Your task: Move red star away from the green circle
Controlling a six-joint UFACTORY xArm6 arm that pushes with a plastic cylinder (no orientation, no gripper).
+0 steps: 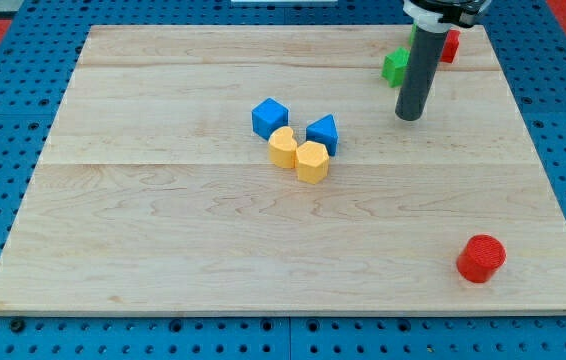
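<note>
A red block [450,44], the star, sits near the board's top right corner, partly hidden behind my rod. A green block [395,66] lies just to its left and slightly lower; its shape is partly hidden by the rod. My tip [409,116] rests on the board below the green block, a short way from both, touching neither.
A blue cube [269,117], a blue triangular block [323,133] and two yellow blocks [282,148] [312,161] cluster near the board's middle. A red cylinder [481,258] sits at the lower right. The wooden board [163,250] lies on a blue pegboard.
</note>
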